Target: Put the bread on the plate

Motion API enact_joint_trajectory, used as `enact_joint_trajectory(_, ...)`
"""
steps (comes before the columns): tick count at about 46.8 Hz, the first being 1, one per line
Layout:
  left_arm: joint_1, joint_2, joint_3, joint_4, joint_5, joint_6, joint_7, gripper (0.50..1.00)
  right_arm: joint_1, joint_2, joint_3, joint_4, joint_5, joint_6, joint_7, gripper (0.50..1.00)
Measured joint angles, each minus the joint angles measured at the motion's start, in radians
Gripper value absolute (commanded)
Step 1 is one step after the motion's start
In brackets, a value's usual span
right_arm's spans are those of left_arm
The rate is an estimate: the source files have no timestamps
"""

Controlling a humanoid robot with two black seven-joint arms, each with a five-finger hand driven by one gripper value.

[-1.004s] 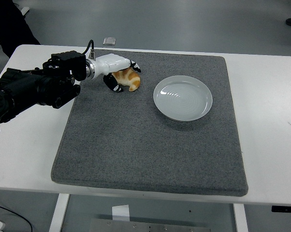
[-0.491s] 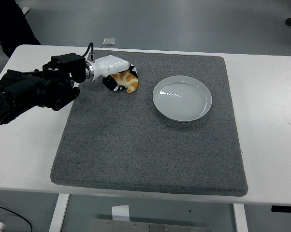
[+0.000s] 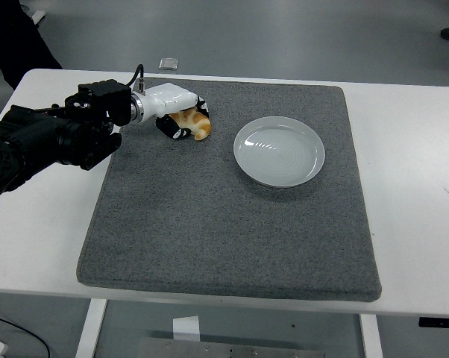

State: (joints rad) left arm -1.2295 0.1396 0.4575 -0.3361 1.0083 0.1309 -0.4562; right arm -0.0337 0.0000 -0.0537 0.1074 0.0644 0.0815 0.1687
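Left hand (image 3: 176,113) has tightened, fingers now wrapped round the bread (image 3: 195,124); grasp looks set, plate (image 3: 279,151) still empty.

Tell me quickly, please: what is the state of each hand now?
Left hand: fingers closed around the bread, which is on the grey mat.
Right hand: not in view.

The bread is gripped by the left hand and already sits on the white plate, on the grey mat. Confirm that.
Not quite. The left hand does grip the bread, but the head view shows it on the grey mat, well left of the white plate, which holds nothing.
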Motion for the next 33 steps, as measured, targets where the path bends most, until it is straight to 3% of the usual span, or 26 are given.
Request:
enact_joint_trajectory(23,-0.016,-0.009,-0.028,0.004,-0.021,0.04,0.002,0.5,0.0,0.0,0.0,0.0,0.0,0.0,0.0,0.932)
enact_joint_trajectory(33,-0.074,-0.004,-0.066,-0.005,-0.051,0.043,-0.001,0.5,0.0,0.0,0.0,0.0,0.0,0.0,0.0,0.932)
